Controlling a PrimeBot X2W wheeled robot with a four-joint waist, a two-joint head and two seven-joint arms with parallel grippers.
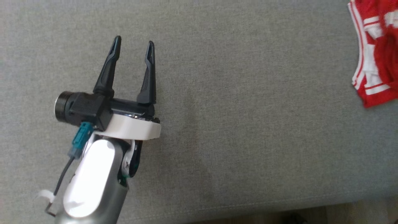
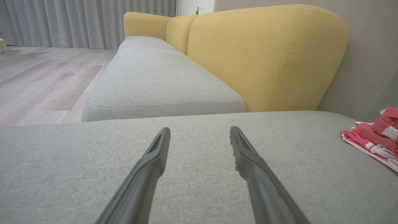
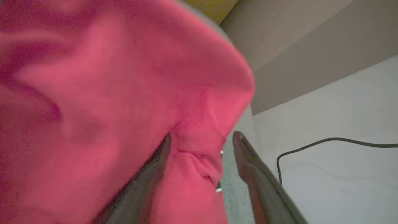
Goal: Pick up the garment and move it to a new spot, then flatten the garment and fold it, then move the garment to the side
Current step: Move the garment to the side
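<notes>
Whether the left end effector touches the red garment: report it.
Apart. The head view shows the left end effector open over the grey cushion, with the garment far off at the right edge.

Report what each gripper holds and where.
Nothing is held. Left gripper is open over the sofa cushion; right gripper is open, red garment lying loose between its fingers.

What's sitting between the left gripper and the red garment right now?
Nothing but bare grey sofa cushion lies between the left gripper and the garment. The head view shows it, and the left wrist view agrees.
</notes>
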